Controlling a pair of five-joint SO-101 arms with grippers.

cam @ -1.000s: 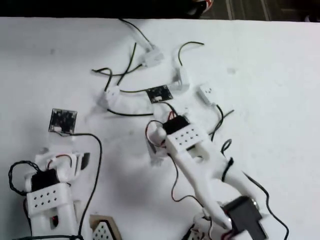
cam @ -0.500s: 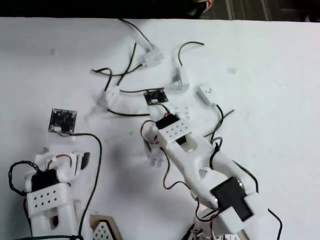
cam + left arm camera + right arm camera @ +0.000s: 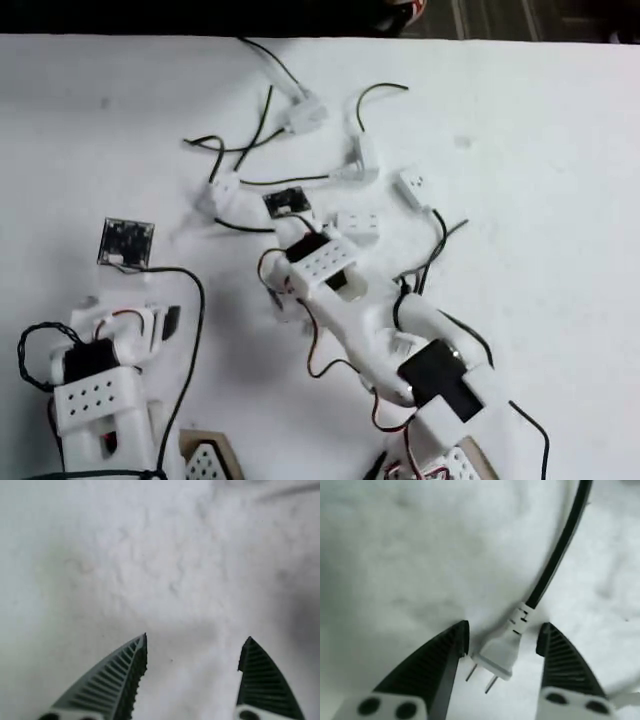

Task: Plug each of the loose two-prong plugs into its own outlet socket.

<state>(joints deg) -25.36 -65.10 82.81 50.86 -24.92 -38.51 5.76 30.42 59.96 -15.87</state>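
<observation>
In the right wrist view a white two-prong plug [image 3: 501, 652] on a black cable [image 3: 561, 542] lies on the white table, prongs pointing back toward the wrist. My right gripper [image 3: 505, 626] is open, with one finger on each side of the plug and not touching it. In the high view the right arm [image 3: 322, 264] stretches from the front right to mid-table, just in front of a small black square piece [image 3: 286, 203]. White socket blocks [image 3: 358, 222] [image 3: 414, 186] lie close by. My left gripper [image 3: 196, 637] is open over bare table; its arm [image 3: 95, 378] sits front left.
More white connectors [image 3: 305, 114] [image 3: 360, 160] [image 3: 224, 190] with tangled black cables lie across the far middle of the table. A second black square piece [image 3: 127, 241] lies beyond the left arm. The far right of the table is bare.
The right arm has swung left and folded in. The black square piece near it has slid left and nearer. A white socket block now shows to the arm's right. The left arm has kept still.
</observation>
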